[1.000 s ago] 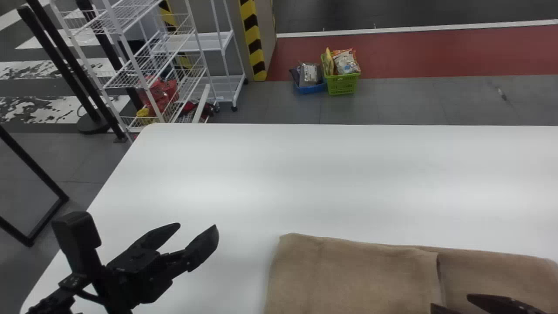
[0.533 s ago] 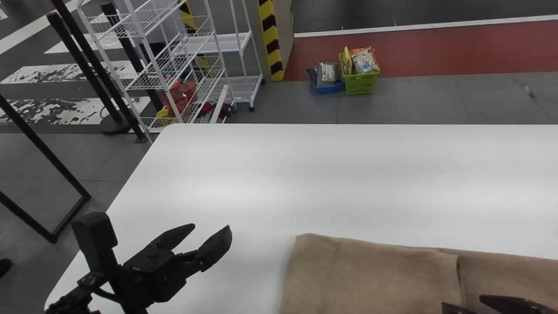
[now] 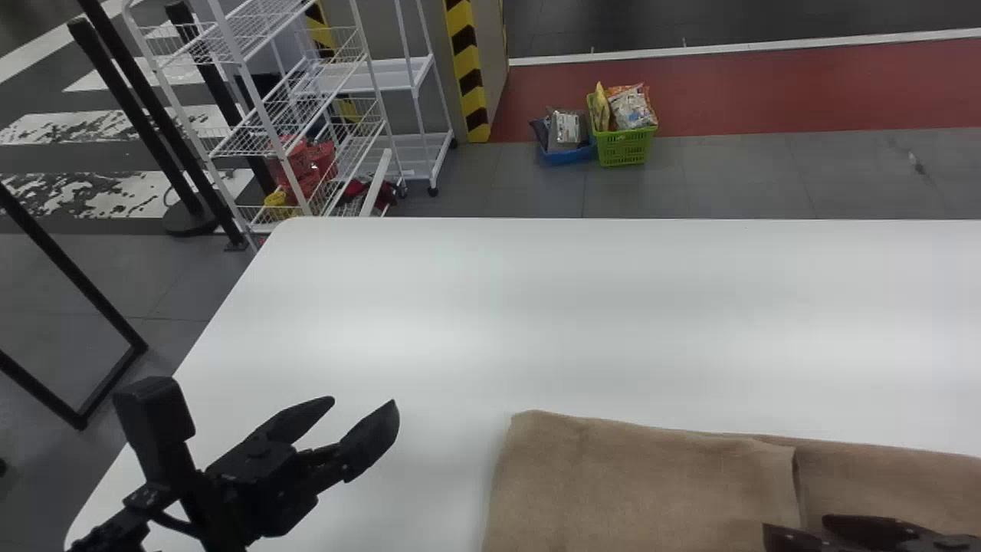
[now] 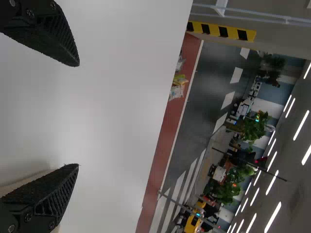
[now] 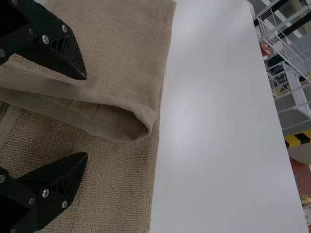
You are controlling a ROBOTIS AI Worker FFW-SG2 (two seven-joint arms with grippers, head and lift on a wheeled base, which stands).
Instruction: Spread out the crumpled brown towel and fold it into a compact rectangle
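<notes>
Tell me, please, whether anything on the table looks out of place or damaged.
Nothing looks spilled or damaged. One thing is askew: on the brown towel, the edge of the folded-over flap gapes like a pocket near the right gripper instead of lying flat, so that fold looks loose.

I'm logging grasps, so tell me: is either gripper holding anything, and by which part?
Nothing is held: the left gripper and right gripper are both open, with the towel unpinched.

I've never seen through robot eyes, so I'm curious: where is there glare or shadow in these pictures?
Head view: soft bright patches on the white table; left wrist view: ceiling lights as white streaks, soft shade on the table; right wrist view: dark shade inside the folded towel.
</notes>
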